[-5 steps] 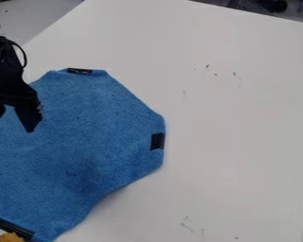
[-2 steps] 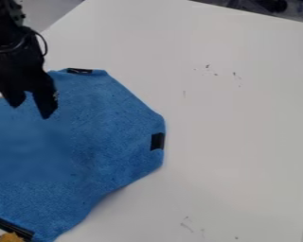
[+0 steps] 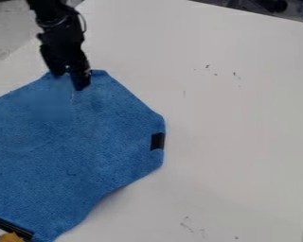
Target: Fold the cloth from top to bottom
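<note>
My gripper (image 3: pixel 70 81) hangs over the top corner of the blue cloth, its two fingers parted and pointing down, with no cloth seen between them. The blue cloth (image 3: pixel 84 142) lies spread over the left part of the white table. A black clip (image 3: pixel 157 141) sits on its right corner, and another black clip (image 3: pixel 13 227) on its lower left edge. The cloth's top corner is partly hidden behind the gripper.
The white table (image 3: pixel 236 123) extends to the right of the cloth and bears a few small dark marks. An orange-yellow object (image 3: pixel 11 237) lies at the bottom left edge. Dark items stand beyond the table's far edge.
From the left side of the view, my gripper has moved right and up to the cloth's top corner, covering the clip there. The cloth has kept its shape.
</note>
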You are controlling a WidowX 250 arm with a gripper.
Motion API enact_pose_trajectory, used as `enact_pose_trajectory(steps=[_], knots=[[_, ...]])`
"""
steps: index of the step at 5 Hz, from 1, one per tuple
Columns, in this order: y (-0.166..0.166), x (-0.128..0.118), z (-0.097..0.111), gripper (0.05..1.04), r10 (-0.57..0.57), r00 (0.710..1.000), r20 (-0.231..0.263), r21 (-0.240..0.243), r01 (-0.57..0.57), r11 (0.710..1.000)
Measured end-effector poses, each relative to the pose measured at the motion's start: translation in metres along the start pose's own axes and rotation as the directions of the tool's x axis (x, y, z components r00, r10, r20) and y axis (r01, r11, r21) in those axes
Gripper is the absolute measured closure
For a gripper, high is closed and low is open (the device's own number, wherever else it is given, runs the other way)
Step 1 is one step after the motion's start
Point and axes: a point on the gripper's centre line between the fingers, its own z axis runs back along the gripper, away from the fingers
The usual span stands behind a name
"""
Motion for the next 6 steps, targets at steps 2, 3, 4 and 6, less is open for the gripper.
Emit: enact_pose_trajectory(steps=[2,3,4,6], knots=[[0.010,0.067,-0.011,0.082,-0.203,0.978,0.042,0.011,0.203,0.979],[0.010,0.074,-0.019,0.082,-0.222,0.973,0.062,-0.003,0.222,0.975],[0.021,0.066,-0.021,0.082,-0.206,0.977,0.060,-0.005,0.206,0.978],[0.041,0.049,-0.036,0.082,-0.135,0.990,0.053,-0.014,0.135,0.991]])
